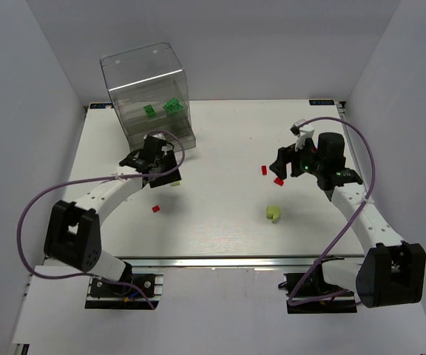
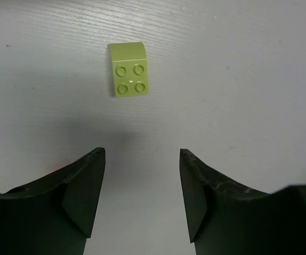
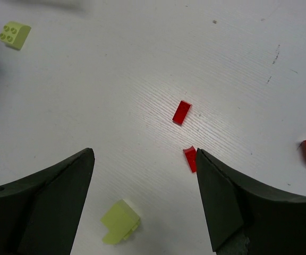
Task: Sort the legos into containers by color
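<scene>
Standing far left overhead, the clear drawer cabinet (image 1: 148,96) holds green bricks (image 1: 172,106). Left wrist: the left gripper (image 2: 142,175) gapes empty before a yellow-green brick (image 2: 129,69), studs up, curved end pointing away. Right wrist: the right gripper (image 3: 145,175), also spread and empty, faces a slim red brick (image 3: 181,112) lying diagonally; a second red brick (image 3: 190,158) sits just beside one jaw.

Left arm (image 1: 106,194): white links, black joint housings, and a bulky black shoulder block at the near edge of the table (image 1: 220,237).
Right arm (image 1: 367,218): same white-and-black build.
Cables: a purple cable (image 1: 22,222) loops along each arm.
Left gripper (image 2: 142,154): two dark wedge fingers (image 2: 81,196) with scuffed edges.
Right gripper (image 3: 145,154): matching dark wedge fingers (image 3: 47,202).
</scene>
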`<move>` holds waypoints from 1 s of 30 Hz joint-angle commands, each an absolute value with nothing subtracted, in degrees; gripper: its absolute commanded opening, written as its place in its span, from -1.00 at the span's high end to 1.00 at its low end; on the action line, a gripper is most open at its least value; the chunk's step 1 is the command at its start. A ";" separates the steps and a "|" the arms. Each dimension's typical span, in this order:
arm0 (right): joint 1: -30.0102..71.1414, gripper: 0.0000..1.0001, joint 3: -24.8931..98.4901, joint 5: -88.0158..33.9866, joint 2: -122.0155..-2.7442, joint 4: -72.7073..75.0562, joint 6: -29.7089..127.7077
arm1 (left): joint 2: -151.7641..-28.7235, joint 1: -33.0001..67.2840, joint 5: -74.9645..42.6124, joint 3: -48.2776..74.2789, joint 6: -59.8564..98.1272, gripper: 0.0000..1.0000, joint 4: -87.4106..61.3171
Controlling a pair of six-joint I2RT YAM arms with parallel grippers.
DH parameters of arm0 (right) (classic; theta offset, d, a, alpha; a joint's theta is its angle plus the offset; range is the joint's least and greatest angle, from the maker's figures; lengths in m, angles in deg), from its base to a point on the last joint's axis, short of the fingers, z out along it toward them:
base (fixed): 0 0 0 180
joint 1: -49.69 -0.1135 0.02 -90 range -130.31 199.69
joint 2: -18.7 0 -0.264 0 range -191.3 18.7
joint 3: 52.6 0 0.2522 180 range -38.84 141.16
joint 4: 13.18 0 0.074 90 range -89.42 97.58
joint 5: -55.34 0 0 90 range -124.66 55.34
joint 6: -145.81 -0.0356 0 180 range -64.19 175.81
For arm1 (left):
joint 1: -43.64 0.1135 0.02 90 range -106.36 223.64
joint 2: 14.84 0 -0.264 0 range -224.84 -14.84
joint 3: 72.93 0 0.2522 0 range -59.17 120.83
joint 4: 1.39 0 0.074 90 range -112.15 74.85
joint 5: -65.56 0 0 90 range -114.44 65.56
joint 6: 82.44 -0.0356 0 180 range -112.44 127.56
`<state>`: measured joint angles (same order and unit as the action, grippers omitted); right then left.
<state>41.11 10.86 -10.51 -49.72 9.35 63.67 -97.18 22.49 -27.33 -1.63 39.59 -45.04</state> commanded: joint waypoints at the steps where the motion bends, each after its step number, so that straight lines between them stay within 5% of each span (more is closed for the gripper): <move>1: 41.43 -0.63 10.82 -10.31 -46.96 7.00 62.93 | -100.87 19.74 -36.45 1.64 41.47 -0.36 -47.41; 10: 41.43 -0.63 10.56 -8.64 -46.16 6.73 62.93 | -108.09 14.11 -51.93 1.75 44.82 -0.39 -40.22; 24: 41.52 -0.62 10.12 -7.50 -46.95 6.47 63.28 | -118.90 13.06 -55.29 4.81 44.30 -0.32 -34.14; 27: 41.52 -0.62 10.12 -7.32 -47.30 6.47 63.37 | -119.86 13.58 -55.37 5.17 43.77 -0.18 -33.43; 30: 41.52 -0.61 10.03 -7.32 -47.74 6.47 63.46 | -120.48 14.11 -54.41 5.43 43.41 0.22 -32.82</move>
<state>41.11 10.75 -8.31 -47.41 8.94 63.50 -120.11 13.60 -53.93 3.70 43.96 -34.20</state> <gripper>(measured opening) 0.808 0.442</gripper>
